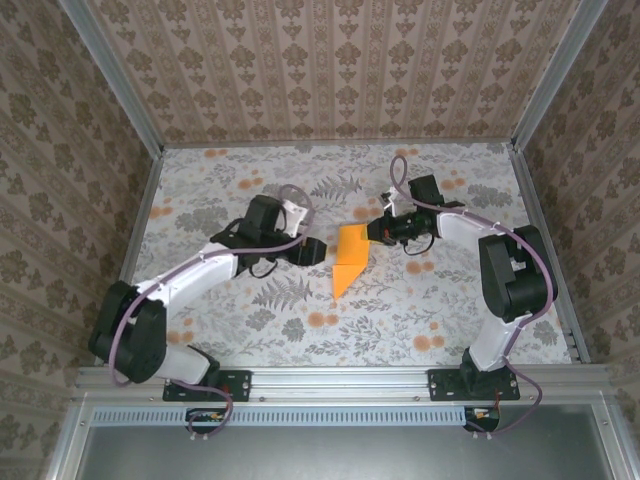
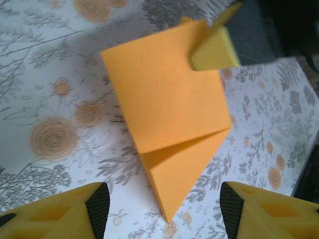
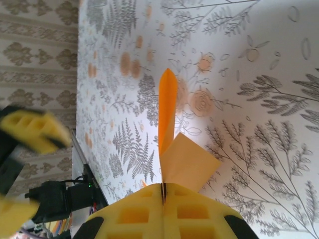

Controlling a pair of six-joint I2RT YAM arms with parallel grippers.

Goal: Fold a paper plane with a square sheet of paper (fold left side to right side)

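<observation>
The square sheet of paper [image 1: 350,260] is apparently steadied at 1 o'clock by the clamped right gripper [image 1: 374,232]; the left gripper [image 1: 317,252], at 9 o'clock, gapes empty.

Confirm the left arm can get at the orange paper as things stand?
Probably yes. The left tool is open, facing the orange paper, nothing between them. The right tool is shut on its far corner, leaving the near side free.

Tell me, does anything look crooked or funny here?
Yes: the orange paper is folded unevenly, a pointed flap poking out below the upper layer. The right hand pinches one edge, and part of the sheet stands up off the table.
</observation>
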